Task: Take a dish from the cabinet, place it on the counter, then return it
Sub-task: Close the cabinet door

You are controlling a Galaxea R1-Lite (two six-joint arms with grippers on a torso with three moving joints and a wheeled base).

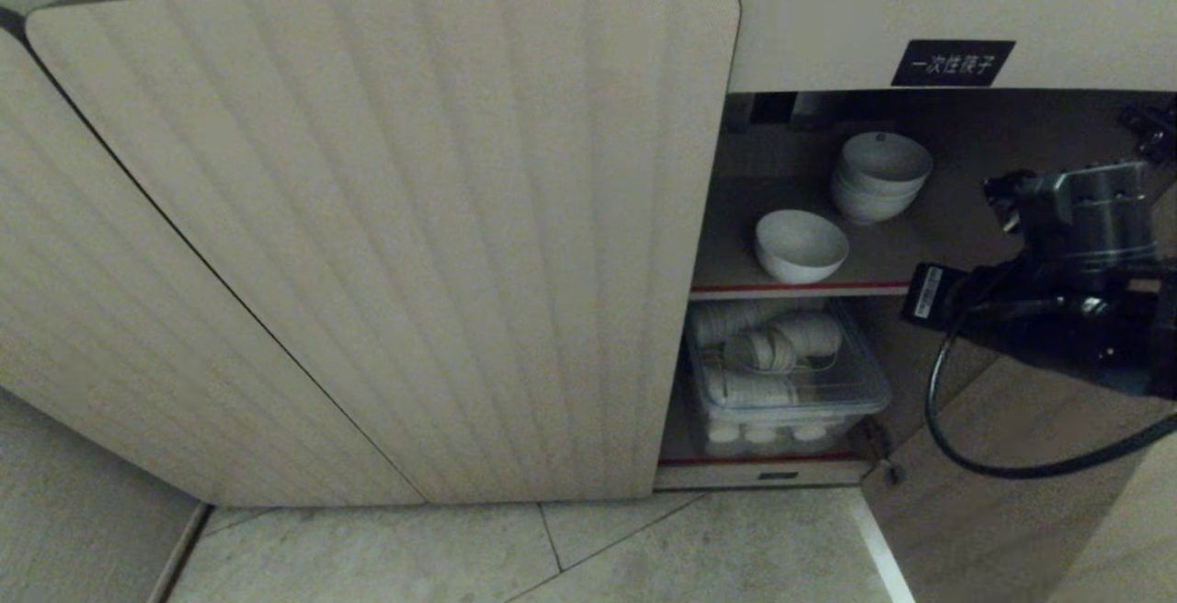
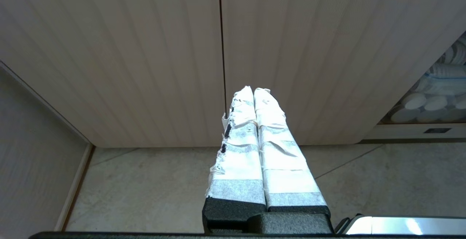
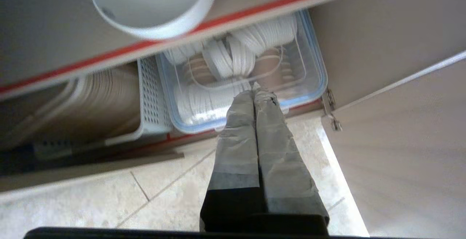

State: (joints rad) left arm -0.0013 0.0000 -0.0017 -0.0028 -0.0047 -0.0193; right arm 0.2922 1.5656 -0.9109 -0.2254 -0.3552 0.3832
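Cabinet [image 1: 386, 235]: two ribbed doors closed, one compartment open, two red-edged shelves. Lower shelf: one clear lidded bin [image 1: 787, 373] of stacked white ware. Upper shelf: one stack of white bowls [image 1: 878, 178], plus one single dish [image 1: 800, 244] near the front edge. Right gripper [image 3: 253, 95] pressed closed, empty, below the dish. Left gripper [image 2: 252, 92] closed, empty, facing closed doors.

Head view: dim and grainy, the cabinet [image 1: 386, 235] interior in shadow. Left wrist view: unevenly lit and sharp, glare on a metal edge [image 2: 404, 225]. Right wrist view: the near white bowl [image 3: 153, 6] soft-focused, the floor [image 3: 91, 210] pale.
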